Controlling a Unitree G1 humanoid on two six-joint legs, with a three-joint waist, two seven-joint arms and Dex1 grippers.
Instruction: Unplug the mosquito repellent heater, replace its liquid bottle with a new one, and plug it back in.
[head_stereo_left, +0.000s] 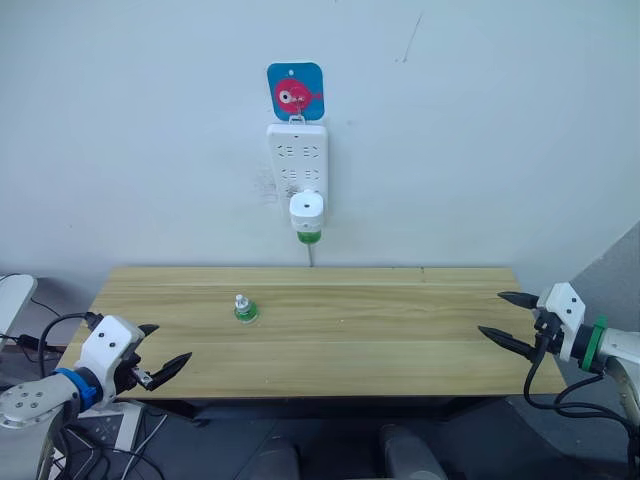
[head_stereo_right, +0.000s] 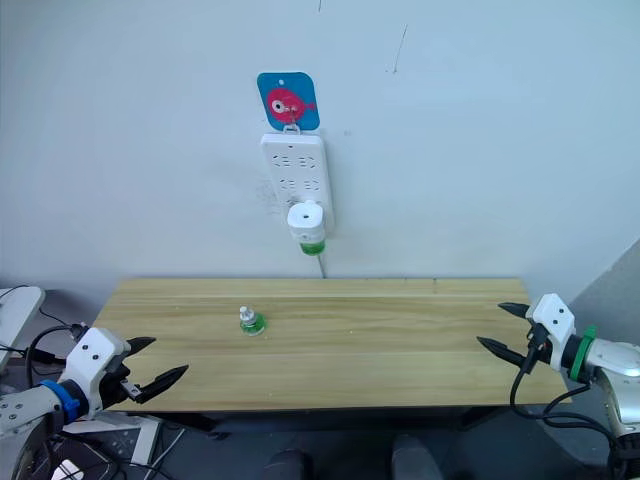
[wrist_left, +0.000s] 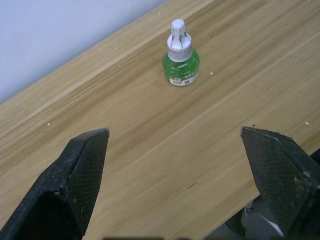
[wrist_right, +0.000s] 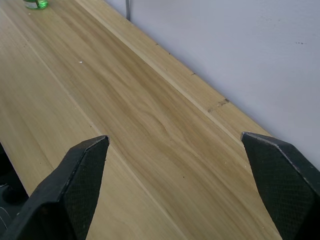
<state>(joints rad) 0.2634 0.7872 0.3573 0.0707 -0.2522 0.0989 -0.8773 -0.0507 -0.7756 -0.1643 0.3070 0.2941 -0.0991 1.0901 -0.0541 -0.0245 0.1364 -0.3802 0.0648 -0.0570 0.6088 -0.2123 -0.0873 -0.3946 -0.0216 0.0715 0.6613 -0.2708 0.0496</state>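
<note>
Your long pale wooden bench (head_stereo_left: 400, 340) stands against the wall. The white power strip (head_stereo_left: 297, 160) hangs above it, with the small white rounded mosquito repellent heater (head_stereo_left: 306, 208) plugged in low. A small green liquid bottle (head_stereo_left: 244, 309) stands upright on the bench. Your left hand (head_stereo_left: 160, 352) and right hand (head_stereo_left: 505, 318) are both spread wide, holding nothing.

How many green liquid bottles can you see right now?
2. One bottle stands upright on the wooden table, toward the robot's left. The other bottle sits under the mosquito repellent heater, plugged into the wall power strip.
</note>
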